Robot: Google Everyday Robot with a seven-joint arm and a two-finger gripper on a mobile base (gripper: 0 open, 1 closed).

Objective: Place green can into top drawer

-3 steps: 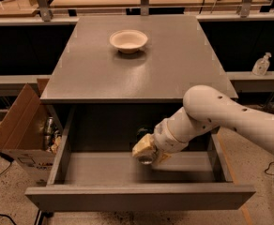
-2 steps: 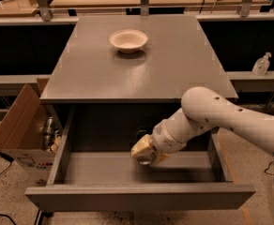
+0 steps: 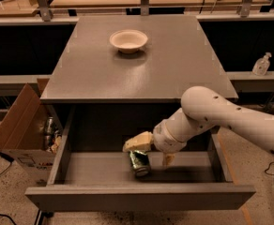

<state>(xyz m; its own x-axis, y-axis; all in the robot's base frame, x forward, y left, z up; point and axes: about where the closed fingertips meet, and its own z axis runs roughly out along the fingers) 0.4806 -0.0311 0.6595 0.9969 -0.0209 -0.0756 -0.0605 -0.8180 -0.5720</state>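
The green can (image 3: 139, 163) lies on its side on the floor of the open top drawer (image 3: 137, 197), its silver end toward the front panel. My gripper (image 3: 152, 152) is inside the drawer, just above and behind the can. Its cream fingers (image 3: 137, 142) are spread apart, one over the can and the other to its right. The can looks free of them. The white arm reaches in from the right.
A cream shallow bowl (image 3: 128, 40) sits at the back of the grey cabinet top (image 3: 174, 69). A brown cardboard box (image 3: 19, 125) holding some items stands to the left of the drawer. A clear bottle (image 3: 261, 63) stands on a ledge at the right.
The can was hidden within the gripper before. It now shows lying on the drawer floor below the spread fingers. The arm has barely moved.
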